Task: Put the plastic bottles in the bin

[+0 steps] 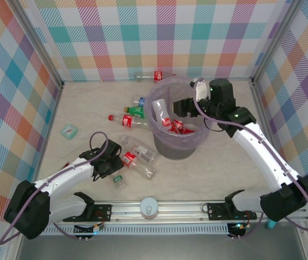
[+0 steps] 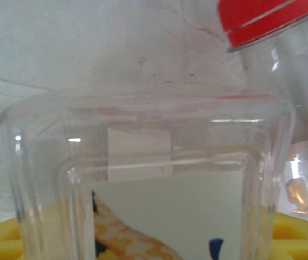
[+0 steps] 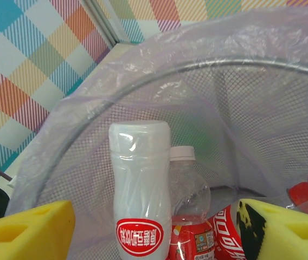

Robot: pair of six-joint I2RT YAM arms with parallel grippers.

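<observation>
The right jaws stand wide apart and empty above the bin (image 1: pixel 170 149), a position that suits letting a bottle drop inside. Below them a white bottle (image 3: pixel 140 184) stands on end among red-labelled bottles (image 3: pixel 194 238) in the lavender liner (image 3: pixel 89 108). The left jaws flank a clear square-based bottle (image 2: pixel 143 162) toward the near edge of the bench (image 1: pixel 213 173); the view is too close to tell whether they pinch it. Loose bottles (image 1: pixel 129 120) lie between the bin and the left edge, and a lone bottle (image 1: pixel 154 76) lies at the far edge.
</observation>
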